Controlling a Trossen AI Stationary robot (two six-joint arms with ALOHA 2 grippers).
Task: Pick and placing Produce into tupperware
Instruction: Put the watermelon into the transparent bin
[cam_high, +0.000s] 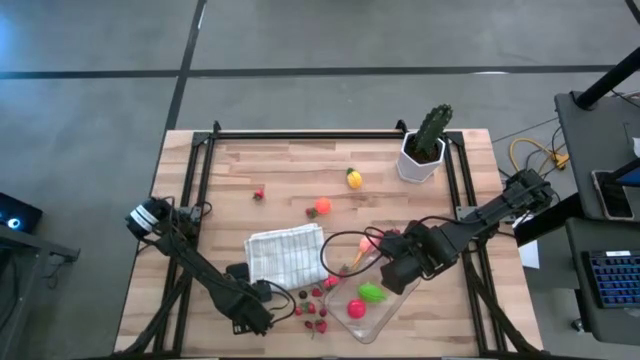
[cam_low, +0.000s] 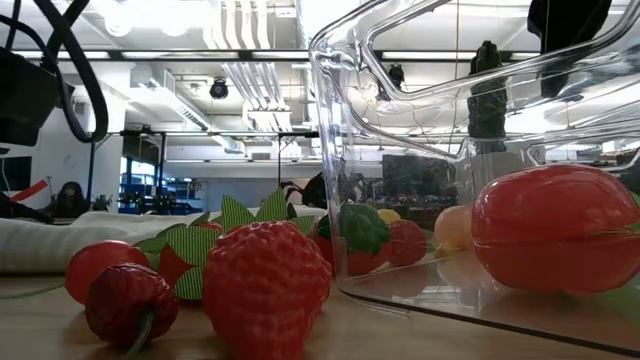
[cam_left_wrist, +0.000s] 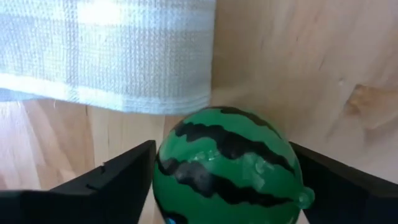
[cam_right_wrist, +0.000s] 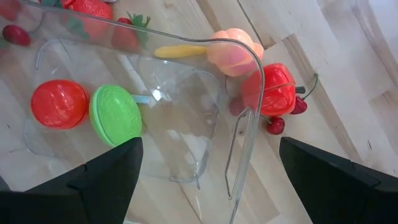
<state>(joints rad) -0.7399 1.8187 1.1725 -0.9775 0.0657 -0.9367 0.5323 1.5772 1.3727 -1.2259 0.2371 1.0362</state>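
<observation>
Wooden surface (cam_high: 290, 170). Left gripper (cam_left_wrist: 227, 186), jaws closing around watermelon (cam_left_wrist: 227, 165) beside cloth (cam_high: 285, 255); light, smooth, slippery, so grip mid-body. Right gripper (cam_right_wrist: 208, 177), jaws wide, empty, over tupperware (cam_high: 385, 315).

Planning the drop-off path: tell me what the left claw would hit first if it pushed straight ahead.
The left claw, closing on the toy watermelon, points down at the table beside the folded checked cloth. Going straight on, the watermelon would likely meet the table top first, though depth is hard to judge.

Bright even light; glare on tupperware (cam_low: 420, 60); near strawberry (cam_low: 265, 285) soft.
</observation>
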